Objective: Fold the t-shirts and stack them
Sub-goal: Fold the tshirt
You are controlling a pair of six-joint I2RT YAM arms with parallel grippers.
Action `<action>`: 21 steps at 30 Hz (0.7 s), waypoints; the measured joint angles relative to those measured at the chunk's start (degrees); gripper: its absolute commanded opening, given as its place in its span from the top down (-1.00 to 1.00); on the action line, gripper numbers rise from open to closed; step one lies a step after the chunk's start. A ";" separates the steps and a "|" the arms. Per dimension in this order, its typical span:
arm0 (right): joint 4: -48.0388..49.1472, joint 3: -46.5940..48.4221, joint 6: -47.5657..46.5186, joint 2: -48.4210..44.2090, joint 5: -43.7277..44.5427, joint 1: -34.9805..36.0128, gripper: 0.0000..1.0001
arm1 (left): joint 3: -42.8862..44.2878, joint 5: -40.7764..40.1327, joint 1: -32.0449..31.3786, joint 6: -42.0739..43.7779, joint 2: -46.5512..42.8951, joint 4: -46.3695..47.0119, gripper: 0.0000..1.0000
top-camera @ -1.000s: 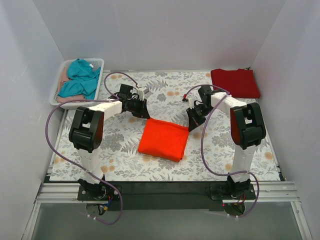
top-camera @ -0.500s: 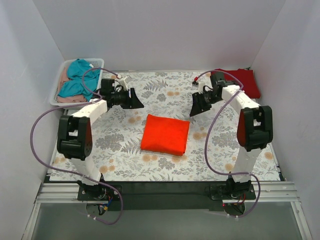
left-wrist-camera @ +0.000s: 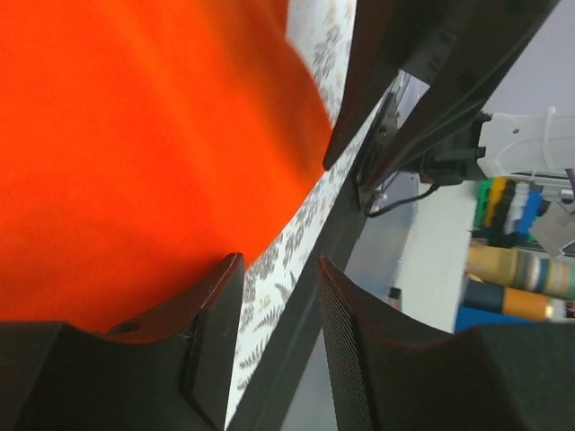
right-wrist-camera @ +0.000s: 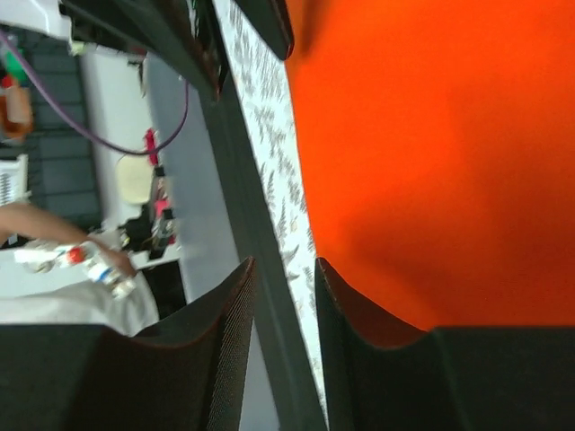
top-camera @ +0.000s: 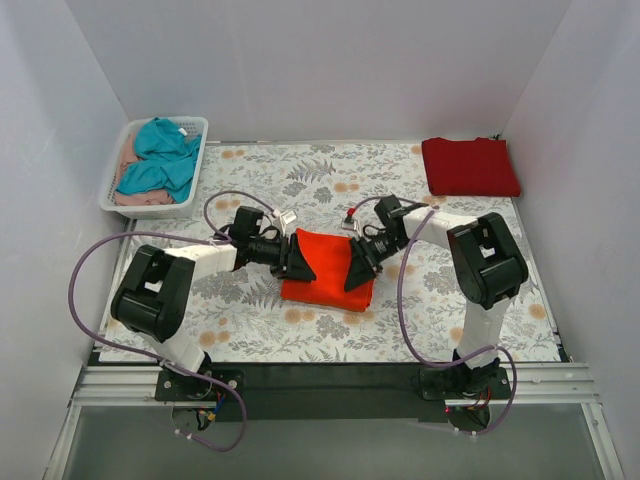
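Observation:
The bright orange-red t-shirt (top-camera: 326,272) lies folded in a small square at the middle of the floral mat (top-camera: 240,310). It fills about half of the left wrist view (left-wrist-camera: 135,135) and of the right wrist view (right-wrist-camera: 449,135). My left gripper (top-camera: 301,264) lies low over its left part, open, nothing between the fingers (left-wrist-camera: 278,269). My right gripper (top-camera: 357,270) lies low over its right part, open and empty (right-wrist-camera: 283,269). The two point at each other. The darker crimson t-shirt (top-camera: 470,166) lies folded at the back right corner.
A white basket (top-camera: 112,185) at the back left holds a teal garment (top-camera: 160,160) and a pale pink one (top-camera: 127,160). White walls close in three sides. Purple cables loop beside both arms.
Both arms have swung in from the far side of the mat and come over the orange-red shirt, one from each side. The shirt has stayed folded in place.

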 measured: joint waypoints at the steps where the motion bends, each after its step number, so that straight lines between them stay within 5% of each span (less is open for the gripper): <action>1: 0.09 -1.88 -0.07 0.26 -0.61 0.81 0.27 | -1.38 0.04 -0.26 -1.07 0.26 0.20 0.28; 10: -2.05 -2.62 -1.62 14.32 -1.51 -0.37 0.37 | -4.09 -0.52 0.59 -4.37 8.98 3.02 0.31; 21: -1.33 1.18 -1.53 4.39 6.19 -8.26 0.20 | -2.14 1.14 5.18 -0.33 2.69 0.74 0.31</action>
